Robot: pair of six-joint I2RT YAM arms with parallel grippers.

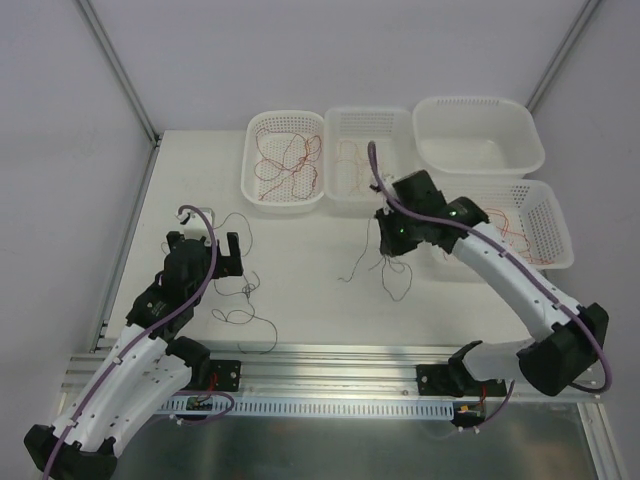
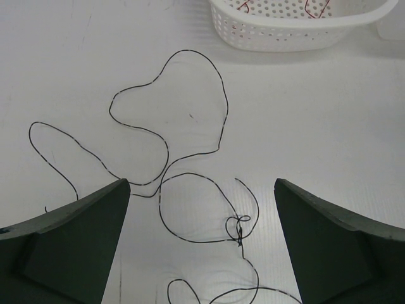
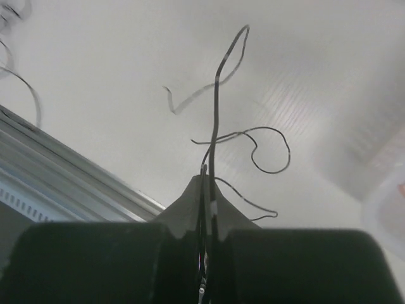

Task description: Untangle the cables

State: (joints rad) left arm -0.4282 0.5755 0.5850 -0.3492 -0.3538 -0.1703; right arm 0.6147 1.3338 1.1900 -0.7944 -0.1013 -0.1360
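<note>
from my screen i saw a matte white table under soft, even light. plain pale grey walls closed it in, slanting metal posts rose at its far corners, and a slotted aluminium rail ran along its near edge.

I'm seeing one black cable sprawling in loose loops on the desk, dark strands dangling above it, red cables lying in a basket.

Bare worktop through centre, four white baskets walling 11 to 2 o'clock, thin black cables looped at 8 o'clock, more hanging near 3 o'clock, aluminium rail along 6 o'clock.
</note>
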